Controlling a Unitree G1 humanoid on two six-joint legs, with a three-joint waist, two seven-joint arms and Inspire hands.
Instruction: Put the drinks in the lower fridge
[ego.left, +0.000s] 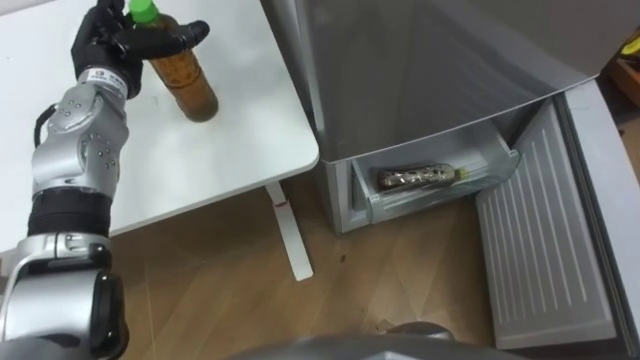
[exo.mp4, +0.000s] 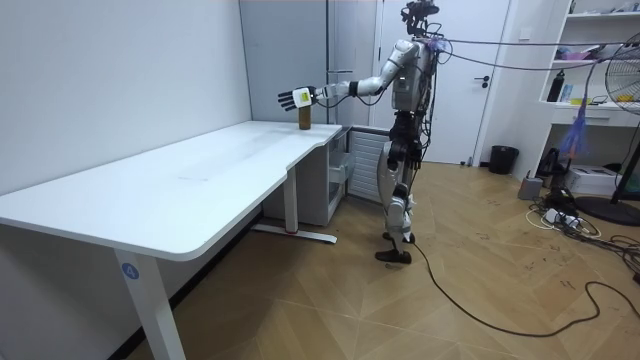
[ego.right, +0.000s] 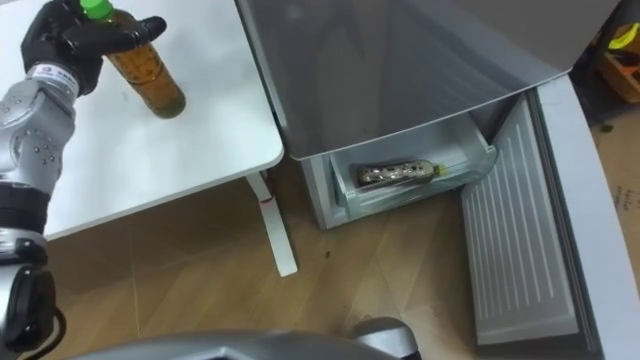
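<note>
One drink stands on the table (ego.left: 230, 130); another bottle (ego.left: 415, 178) lies in the fridge drawer (ego.left: 362, 195).
Upper left, the left hand (ego.left: 105, 45) spreads its fingers round the tea bottle (ego.left: 188, 85) at the neck, not closed; it looks full, rigid and probably slick, so grip mid-body.

My left hand (ego.left: 112, 42) covers the neck of the bottle (ego.left: 190, 85) and is clipped by the top edge. It does not grip the bottle, though in the room view both are too small to settle that. The table (ego.left: 230, 150) runs out past the left and top edges. The fridge (ego.left: 420, 80) is cut off above and on the right, and the outer edge of its door (ego.left: 545, 250) leaves at the lower right. The drawer (ego.left: 365, 190) front hides the lower side of the second bottle (ego.left: 415, 178), whose label is too small to make out.
</note>
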